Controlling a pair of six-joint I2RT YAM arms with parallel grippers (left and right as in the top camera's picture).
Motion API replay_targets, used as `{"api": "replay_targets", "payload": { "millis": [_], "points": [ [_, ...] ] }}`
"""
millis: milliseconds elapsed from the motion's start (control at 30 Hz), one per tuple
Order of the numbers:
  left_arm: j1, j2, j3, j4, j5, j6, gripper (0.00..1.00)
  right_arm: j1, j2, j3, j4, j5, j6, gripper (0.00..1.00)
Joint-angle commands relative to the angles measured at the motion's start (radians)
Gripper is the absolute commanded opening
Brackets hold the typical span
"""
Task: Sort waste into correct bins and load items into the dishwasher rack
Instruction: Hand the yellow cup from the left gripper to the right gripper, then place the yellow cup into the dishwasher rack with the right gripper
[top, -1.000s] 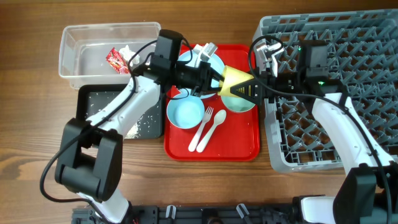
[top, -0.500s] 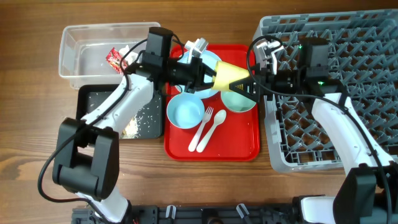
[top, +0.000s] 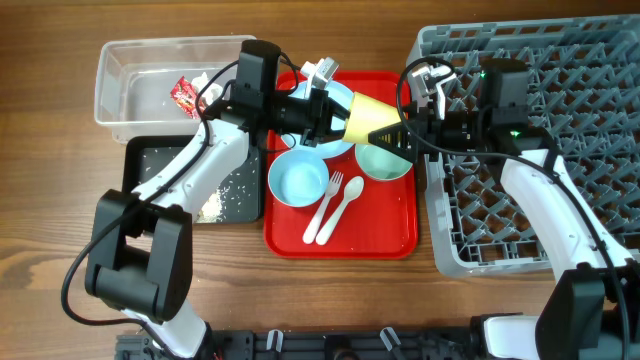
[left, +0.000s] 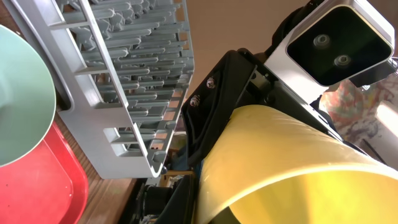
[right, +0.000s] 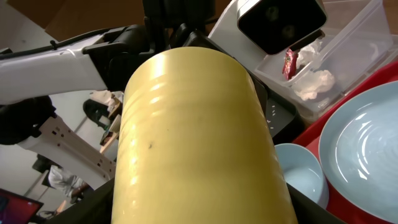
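Overhead: held yellow cup (top: 372, 120) between left gripper (top: 331, 116) and right gripper (top: 405, 136), apparently for handover toward dishwasher rack (top: 570, 60) at 3 o'clock. Clamped by left jaws; could not tell whether right jaws had closed.

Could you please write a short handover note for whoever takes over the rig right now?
Grippers: the left gripper and right gripper both meet at the yellow cup, held in the air over the red tray. Which one clamps it is unclear.
Done: the red wrapper and tissues lie in the clear tub; crumbs are in the black tray.
Left: cup, plate, blue bowl, mint bowl, fork and spoon go to the rack, which shows no dishes yet.
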Motion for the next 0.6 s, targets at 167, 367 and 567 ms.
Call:
{"api": "replay_targets", "payload": {
  "millis": [167,367,567],
  "points": [
    [-0.008,0.002,0.004,0.003,-0.034,-0.017,0.37,0.013,0.007,0.014,0.009,0.018,0.001,0.37],
    [0.008,0.002,0.004,-0.112,-0.201,0.137,0.52,0.013,0.007,0.014,-0.004,0.201,0.079,0.04],
    [0.140,-0.058,0.004,-0.413,-0.479,0.359,0.56,0.002,-0.063,0.023,-0.167,0.473,0.071,0.04]
  ]
}}
